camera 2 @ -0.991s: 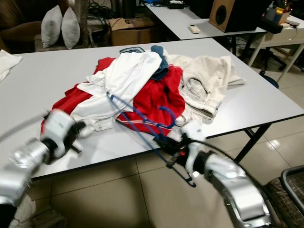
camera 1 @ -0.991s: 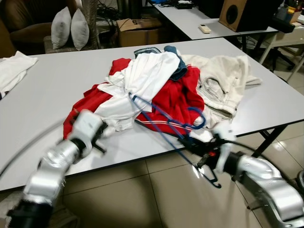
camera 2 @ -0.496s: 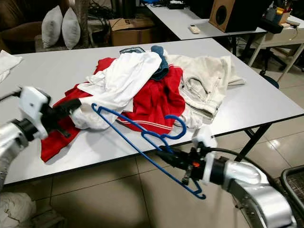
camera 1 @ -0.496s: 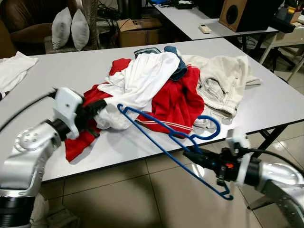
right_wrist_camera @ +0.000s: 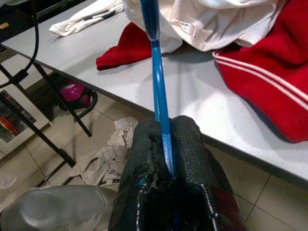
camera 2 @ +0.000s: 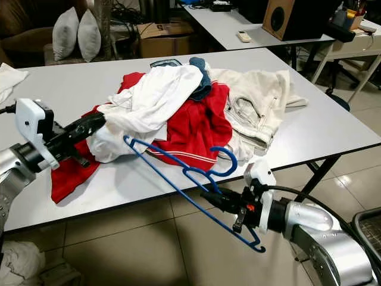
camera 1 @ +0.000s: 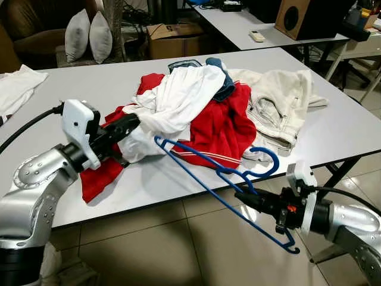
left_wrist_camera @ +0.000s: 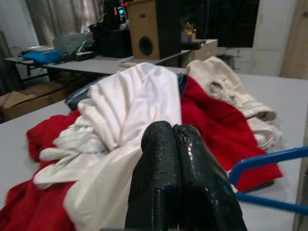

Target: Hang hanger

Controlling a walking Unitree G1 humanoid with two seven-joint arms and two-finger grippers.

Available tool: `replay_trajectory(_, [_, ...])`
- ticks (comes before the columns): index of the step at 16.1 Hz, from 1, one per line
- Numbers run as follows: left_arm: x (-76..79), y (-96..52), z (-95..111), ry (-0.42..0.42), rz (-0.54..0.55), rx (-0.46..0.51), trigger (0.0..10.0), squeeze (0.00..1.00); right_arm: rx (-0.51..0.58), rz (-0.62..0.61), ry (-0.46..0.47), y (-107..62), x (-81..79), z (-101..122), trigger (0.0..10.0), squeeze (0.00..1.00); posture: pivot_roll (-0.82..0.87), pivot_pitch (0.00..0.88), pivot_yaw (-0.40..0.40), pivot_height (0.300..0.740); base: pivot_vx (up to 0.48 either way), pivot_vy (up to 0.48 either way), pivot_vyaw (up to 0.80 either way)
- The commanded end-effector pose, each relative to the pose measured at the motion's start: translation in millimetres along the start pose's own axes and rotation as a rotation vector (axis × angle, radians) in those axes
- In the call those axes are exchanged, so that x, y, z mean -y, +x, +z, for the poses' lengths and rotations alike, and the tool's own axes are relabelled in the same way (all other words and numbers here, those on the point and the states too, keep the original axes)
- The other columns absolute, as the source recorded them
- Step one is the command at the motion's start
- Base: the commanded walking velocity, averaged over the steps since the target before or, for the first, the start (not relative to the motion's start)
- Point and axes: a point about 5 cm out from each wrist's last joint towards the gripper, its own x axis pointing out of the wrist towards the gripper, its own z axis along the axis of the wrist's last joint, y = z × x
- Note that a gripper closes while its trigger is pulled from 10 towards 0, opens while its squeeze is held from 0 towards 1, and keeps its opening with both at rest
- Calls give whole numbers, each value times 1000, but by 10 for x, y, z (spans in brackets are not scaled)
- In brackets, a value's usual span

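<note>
Head stereo pair angled down over the table (camera 1: pixel 53 101); wrist cameras close along each pincer, perhaps table-level.

A living-room workspace; grey tables (camera 1: pixel 53 101), speaker (camera 1: pixel 294 18), sofa cushions (camera 1: pixel 87 34).

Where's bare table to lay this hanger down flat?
Bare table lies behind the left gripper, between the clothes pile and the white cloth at the far left edge. A narrower strip runs along the near edge under the blue hanger. The middle is crowded.
</note>
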Motion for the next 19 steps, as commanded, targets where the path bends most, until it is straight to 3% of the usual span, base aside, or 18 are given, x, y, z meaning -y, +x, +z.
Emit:
replay_trajectory(1, [93, 47, 71, -5, -64, 24, 0, 0, -6, -13, -11, 12, 34, 25, 10000, 0, -32, 0, 5, 740, 0, 0, 0])
replay_trajectory(3, [242, 74, 62, -36, -150, 12, 0, 0, -12, -25, -9, 86, 92, 20, 10000, 0, -33, 0, 3, 740, 0, 0, 0])
replay_trajectory(6, [306, 76, 42, -52, -193, -1, 0, 0, -11, -78, 17, 236, 230, -5, 10000, 0, -28, 0, -4, 740, 0, 0, 0])
replay_trajectory(9, [308, 63, 60, -51, -188, -1, 0, 0, 3, -26, 43, 387, 198, -13, 10000, 0, -19, 0, -15, 740, 0, 0, 0])
replay_trajectory(11, [296, 55, 72, -49, -175, 9, 0, 0, -38, -7, 63, 422, 171, -87, 10000, 0, -18, 0, -18, 740, 0, 0, 0])
replay_trajectory(13, [289, 53, 123, -59, -174, 41, 0, 0, -93, -128, 102, 429, 299, -240, 10000, 0, -18, 0, -18, 740, 0, 0, 0])
replay_trajectory(15, [299, 58, 163, -71, -193, 64, 0, 0, -52, -234, 164, 420, 427, -244, 10000, 0, -22, 0, -12, 740, 0, 0, 0])
replay_trajectory(19, [303, 61, 175, -72, -209, 71, 0, 0, -16, -225, 182, 408, 424, -234, 10000, 0, -25, 0, -7, 740, 0, 0, 0])
